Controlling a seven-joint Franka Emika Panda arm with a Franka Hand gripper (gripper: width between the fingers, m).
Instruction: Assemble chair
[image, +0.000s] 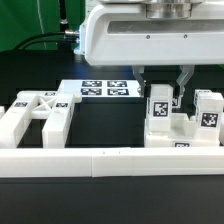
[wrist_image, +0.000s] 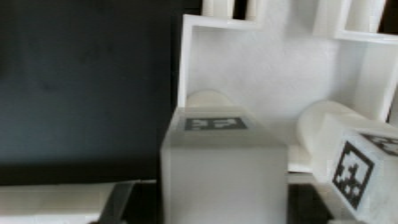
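Note:
A white chair post (image: 158, 108) with a tag on it stands upright among other white chair pieces (image: 185, 135) at the exterior view's right. My gripper (image: 164, 90) hangs right over it, one finger on either side of its top. In the wrist view the post (wrist_image: 222, 160) fills the middle between my fingers (wrist_image: 128, 200), and the gripper (wrist_image: 219, 208) is closed on it. A second tagged post (image: 208, 112) stands to the right. The X-braced frame (image: 35, 115) lies at the left.
The marker board (image: 105, 90) lies flat behind the middle. The long low white border wall (image: 110, 160) runs along the front. In the wrist view a flat white slab (wrist_image: 267, 60) lies beyond the post and a tagged square piece (wrist_image: 365, 160) lies beside it.

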